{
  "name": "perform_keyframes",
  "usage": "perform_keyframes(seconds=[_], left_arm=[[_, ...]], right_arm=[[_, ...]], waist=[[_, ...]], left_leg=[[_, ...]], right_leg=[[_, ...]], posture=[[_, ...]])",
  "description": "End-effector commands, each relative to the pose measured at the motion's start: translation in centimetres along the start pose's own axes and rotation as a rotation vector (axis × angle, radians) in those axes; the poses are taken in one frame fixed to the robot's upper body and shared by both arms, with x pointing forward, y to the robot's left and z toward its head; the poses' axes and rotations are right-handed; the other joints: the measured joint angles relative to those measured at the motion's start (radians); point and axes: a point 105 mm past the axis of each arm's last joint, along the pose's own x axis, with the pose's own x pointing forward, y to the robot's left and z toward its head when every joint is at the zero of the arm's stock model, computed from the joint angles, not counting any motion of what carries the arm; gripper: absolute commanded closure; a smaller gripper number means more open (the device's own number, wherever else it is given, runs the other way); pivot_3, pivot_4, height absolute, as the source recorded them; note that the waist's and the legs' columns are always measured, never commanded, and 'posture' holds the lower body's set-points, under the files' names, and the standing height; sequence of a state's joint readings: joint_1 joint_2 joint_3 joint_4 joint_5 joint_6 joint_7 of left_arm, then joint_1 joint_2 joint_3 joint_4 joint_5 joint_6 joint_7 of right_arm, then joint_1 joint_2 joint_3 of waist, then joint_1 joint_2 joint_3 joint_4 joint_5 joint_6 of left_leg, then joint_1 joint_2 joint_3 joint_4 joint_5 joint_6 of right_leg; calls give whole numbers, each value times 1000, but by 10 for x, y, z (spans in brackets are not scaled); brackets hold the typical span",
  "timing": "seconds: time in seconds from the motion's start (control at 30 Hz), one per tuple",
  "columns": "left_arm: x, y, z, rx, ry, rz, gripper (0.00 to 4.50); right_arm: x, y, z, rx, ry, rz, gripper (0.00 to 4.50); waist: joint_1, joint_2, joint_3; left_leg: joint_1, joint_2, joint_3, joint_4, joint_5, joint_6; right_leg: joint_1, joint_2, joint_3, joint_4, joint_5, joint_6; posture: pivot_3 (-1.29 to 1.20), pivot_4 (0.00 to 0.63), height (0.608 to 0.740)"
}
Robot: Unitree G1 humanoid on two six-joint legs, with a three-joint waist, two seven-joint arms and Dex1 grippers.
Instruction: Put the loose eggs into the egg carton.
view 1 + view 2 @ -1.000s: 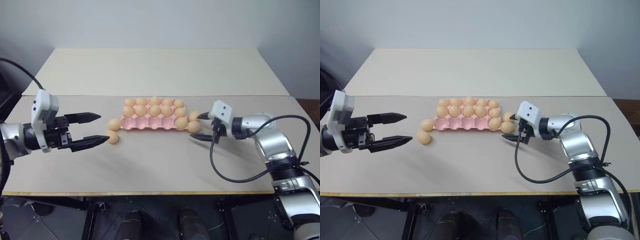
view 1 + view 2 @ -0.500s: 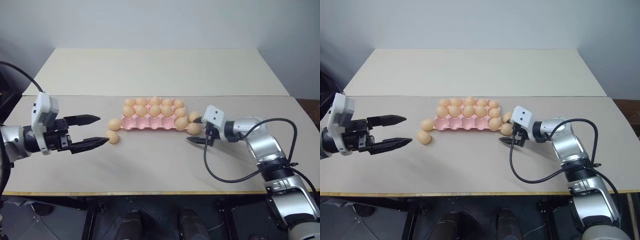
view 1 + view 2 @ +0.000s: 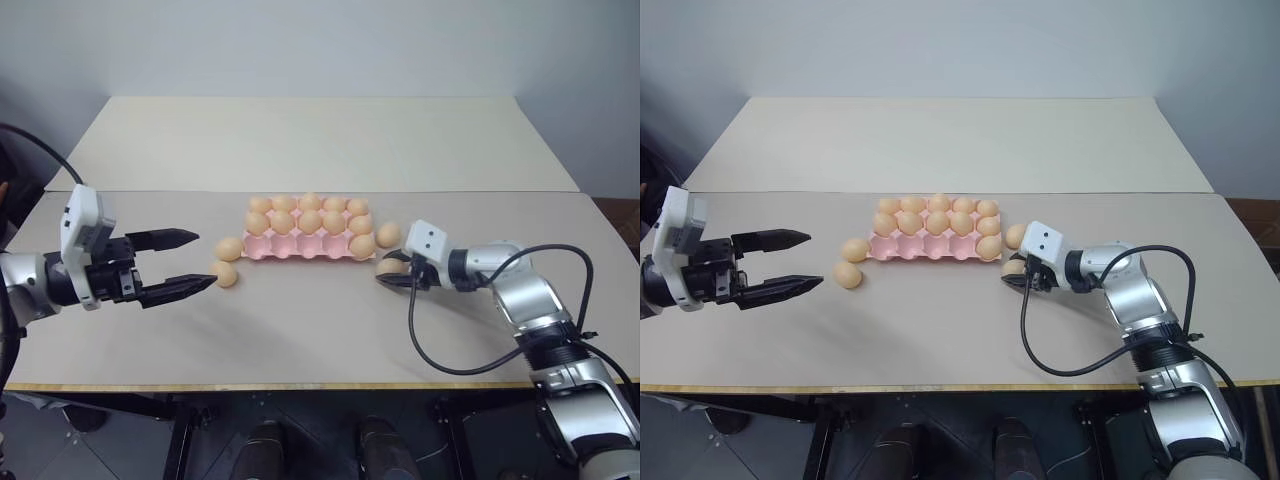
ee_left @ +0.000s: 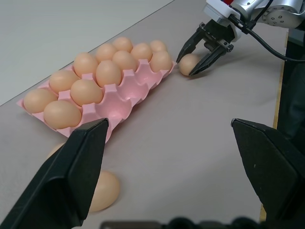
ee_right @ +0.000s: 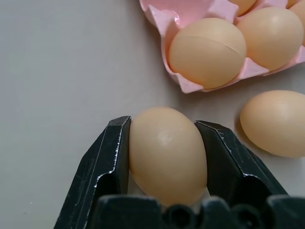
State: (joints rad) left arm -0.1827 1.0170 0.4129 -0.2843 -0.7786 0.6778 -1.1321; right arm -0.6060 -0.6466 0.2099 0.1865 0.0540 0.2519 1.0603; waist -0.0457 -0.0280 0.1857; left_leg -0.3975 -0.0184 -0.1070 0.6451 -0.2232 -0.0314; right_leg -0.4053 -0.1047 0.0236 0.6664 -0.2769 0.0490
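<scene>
Low over the table [image 3: 320, 340], the right gripper [image 5: 162, 157] clasps an egg [image 5: 167, 152] beside the carton [image 3: 300, 248]; the left gripper [image 3: 185, 262] hovers level, fingers spread, holding nothing.

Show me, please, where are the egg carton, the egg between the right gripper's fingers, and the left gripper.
egg carton [image 4: 125, 93]: left wrist view, bare pink cup in its near row.
held egg [image 5: 167, 152]: right wrist view, middle of its shell.
left gripper [image 3: 193, 261]: left eye view, gap between its open fingertips.
</scene>
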Motion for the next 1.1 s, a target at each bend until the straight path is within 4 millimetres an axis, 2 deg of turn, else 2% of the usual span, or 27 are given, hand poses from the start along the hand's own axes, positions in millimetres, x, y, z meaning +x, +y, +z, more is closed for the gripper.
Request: perform_keyframes(seconds=[0.03, 0.13, 0.2, 0.3, 0.47, 0.67, 0.9, 1.0, 1.1], left_arm=[[-4, -2, 12, 65, -21, 10, 0], [-5, -2, 12, 65, -19, 14, 0], [-6, -1, 12, 66, -20, 20, 0], [-5, 0, 13, 63, -27, 24, 0], [-4, 0, 14, 68, -29, 22, 0], [-6, -3, 15, 70, -26, 29, 0], [-8, -5, 13, 62, -21, 32, 0], [-8, -4, 13, 60, -21, 31, 0], [-7, -3, 12, 58, -21, 30, 0]], right_arm=[[-21, -4, 28, -82, -59, -12, 2518], [-30, 6, 60, -150, -146, 44, 2518], [-25, 5, 81, -159, -202, 28, 2518], [-8, -1, 105, -154, -264, 0, 2518], [29, -4, 118, -126, -281, -11, 2518], [59, -14, 114, -112, -223, -73, 2518], [55, -14, 117, -107, -228, -82, 155], [43, -16, 121, -101, -255, -103, 34], [19, -19, 122, -84, -292, -139, 34]], waist=[[0, 0, 0], [-1, 0, 0], [-8, 0, 0], [-18, 0, 0], [-18, 0, 0], [-17, 0, 0], [-18, 0, 0], [-18, 0, 0], [-13, 0, 0]], left_leg=[[0, 0, 0, 0, 0, 0], [0, 0, 0, 0, 0, 0], [1, 1, 0, 0, 0, 0], [2, 1, 0, 0, 0, 0], [2, 1, 0, 0, 0, 0], [1, 1, 0, 0, 1, -1], [1, 1, 0, -1, 1, -1], [1, 1, 0, -1, 1, -1], [1, 1, 0, -1, 0, -1]], right_leg=[[0, 0, 0, 0, 0, 0], [0, 0, 0, 0, 0, 0], [0, 0, 0, 0, 0, 0], [1, 1, 1, 2, 0, 0], [1, 2, 1, 0, 0, 0], [-1, 2, 1, 1, 0, 0], [-1, 2, 1, 1, 0, -1], [-1, 2, 1, 2, 0, -1], [-1, 2, 1, 1, 0, 0]], posture=[[0, 150, 740], [0, 150, 740], [0, 150, 740], [0, 150, 740], [0, 150, 740], [0, 150, 740], [0, 150, 740], [0, 150, 740], [0, 150, 740]])
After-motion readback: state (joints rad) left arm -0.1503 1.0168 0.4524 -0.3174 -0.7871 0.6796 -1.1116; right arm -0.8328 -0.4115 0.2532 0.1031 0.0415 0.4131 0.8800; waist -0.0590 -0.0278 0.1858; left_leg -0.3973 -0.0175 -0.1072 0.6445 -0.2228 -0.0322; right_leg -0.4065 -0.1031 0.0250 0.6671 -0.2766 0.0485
